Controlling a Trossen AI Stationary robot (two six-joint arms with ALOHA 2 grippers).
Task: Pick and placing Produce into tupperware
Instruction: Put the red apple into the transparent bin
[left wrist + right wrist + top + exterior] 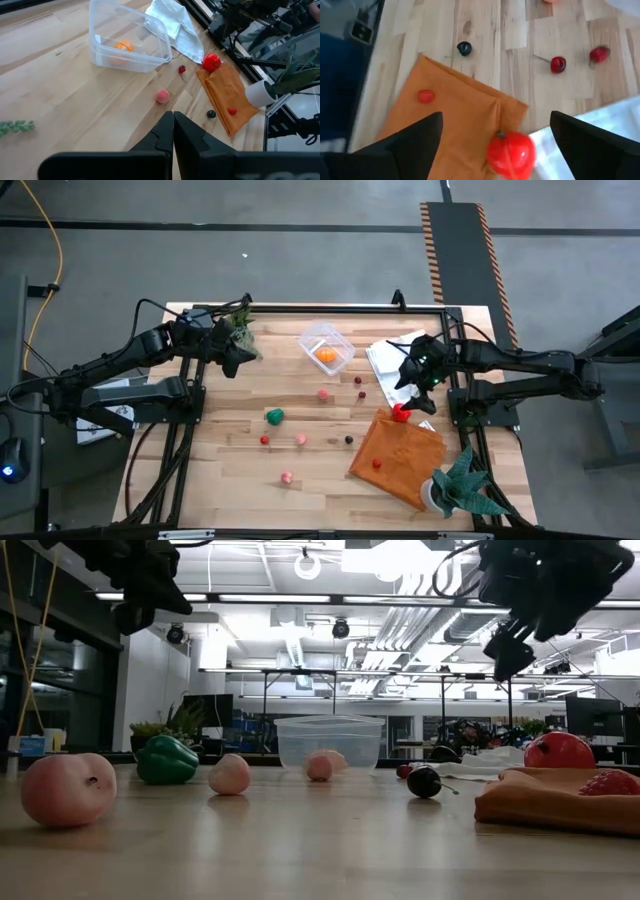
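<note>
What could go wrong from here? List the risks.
1. The red tomato sits at the orange cloth's edge under the open right gripper; a nudge may roll it off.
2. The fingers may snag the cloth's fold.
3. The tupperware is light and holds only an orange piece; a drop could shift it.

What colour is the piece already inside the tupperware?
Orange; the piece in the tupperware shows best in the left wrist view.

Two dark jointed arms carry black cables and blunt black fingers [410,137].
</note>
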